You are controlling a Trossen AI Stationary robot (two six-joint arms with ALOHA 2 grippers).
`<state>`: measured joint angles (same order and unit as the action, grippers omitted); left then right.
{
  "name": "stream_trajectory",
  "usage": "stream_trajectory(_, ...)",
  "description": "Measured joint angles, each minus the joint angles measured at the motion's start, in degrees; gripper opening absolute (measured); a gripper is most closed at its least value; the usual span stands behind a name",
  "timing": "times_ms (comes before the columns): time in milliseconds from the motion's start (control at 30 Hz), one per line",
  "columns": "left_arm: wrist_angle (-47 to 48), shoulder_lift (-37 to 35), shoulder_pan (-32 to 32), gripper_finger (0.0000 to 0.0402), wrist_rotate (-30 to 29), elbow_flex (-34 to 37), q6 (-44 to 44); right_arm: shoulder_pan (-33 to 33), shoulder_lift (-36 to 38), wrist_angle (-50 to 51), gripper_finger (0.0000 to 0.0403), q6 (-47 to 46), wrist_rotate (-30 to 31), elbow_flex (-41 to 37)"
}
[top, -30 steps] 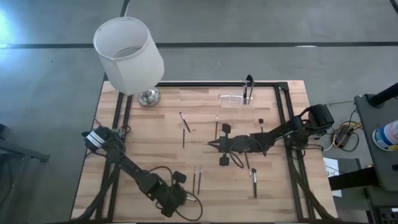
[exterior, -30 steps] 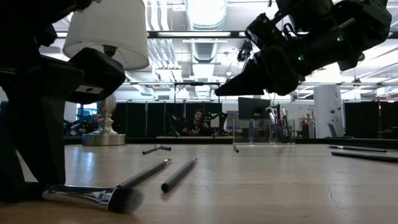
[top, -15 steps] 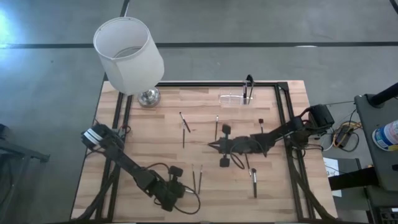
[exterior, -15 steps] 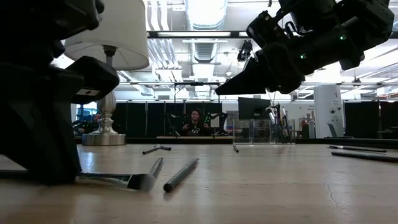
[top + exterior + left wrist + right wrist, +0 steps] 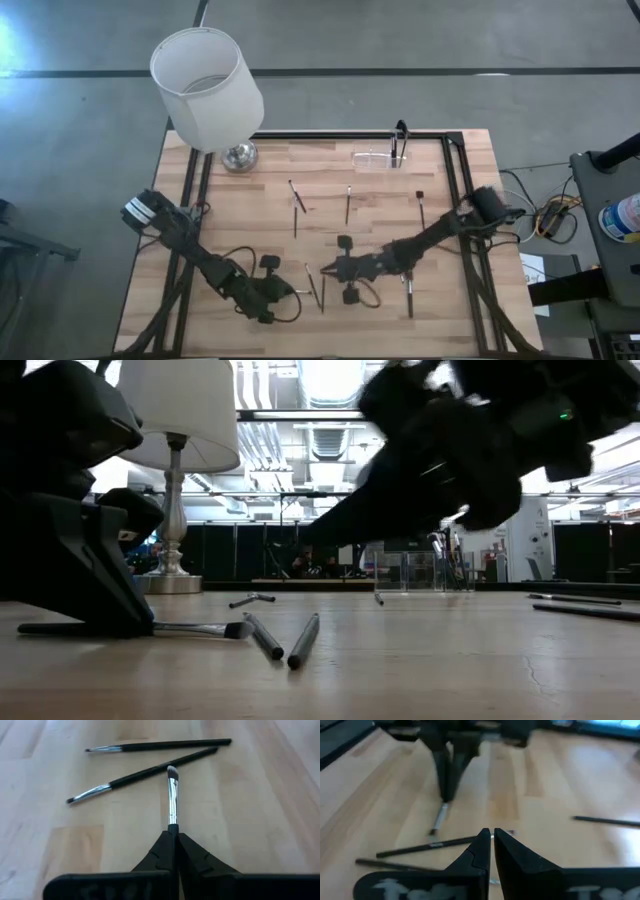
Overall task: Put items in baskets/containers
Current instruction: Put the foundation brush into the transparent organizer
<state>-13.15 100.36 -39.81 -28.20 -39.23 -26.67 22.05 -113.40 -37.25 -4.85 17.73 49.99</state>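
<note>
The wooden counter [image 5: 250, 200] fills the middle of the high view, with a white lamp [image 5: 207, 88] at its upper left corner, well clear of the work. The left arm reaches in from the left edge so that its left gripper [image 5: 290, 291] sits low at the lower centre; its fingers are pressed together on a brush [image 5: 173, 795], pinching the handle just behind the silver collar so the bristled tip points ahead, probably to lift it. The right arm stretches from the right edge, and its right gripper [image 5: 326, 271] hangs above the counter just beside the left one, fingers all but closed and holding nothing, likely lining up to take the held brush. The clear holder [image 5: 380, 158] stands near the top edge, right of centre, with a few dark sticks upright in it. Two brushes [image 5: 150, 757] lie crossed just beyond the held one: slim, black-handled, silver-collared, fine-tipped. More lie scattered mid-counter.
</note>
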Motion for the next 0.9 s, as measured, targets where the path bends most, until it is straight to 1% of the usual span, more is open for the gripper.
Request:
stream_trajectory(233, -1.1, 0.1, 0.0, 0.0006, -2.7, -0.1, 2.0, 0.3, -7.5, 16.6, 0.0075, -2.7, -0.5, 13.7)
stream_trajectory(367, -1.5, 0.1, 0.0, 0.0001, -4.0, -0.1, 2.1, 0.3, -9.5, 22.7, 0.0105, -2.7, -3.0, 18.6)
stream_trajectory(500, -2.1, 0.1, 0.0, 0.0003, -5.0, 0.0, 2.1, 0.3, -9.9, 25.1, 0.0128, -3.4, -3.5, 20.6)
stream_trajectory(567, -2.3, 0.1, 0.0, 0.0003, -5.4, 0.0, 2.1, 0.3, -9.9, 25.4, 0.0135, -3.8, -5.1, 20.8)
stream_trajectory(733, -2.4, 0.1, 0.1, 0.0002, -5.8, 0.1, 1.4, 0.3, -9.9, 26.3, 0.0139, -6.5, -10.4, 21.7)
stream_trajectory(900, -2.5, 0.1, 0.3, 0.0001, -6.3, 0.2, 1.2, 0.3, -9.9, 31.4, 0.0139, -11.1, -10.8, 24.7)
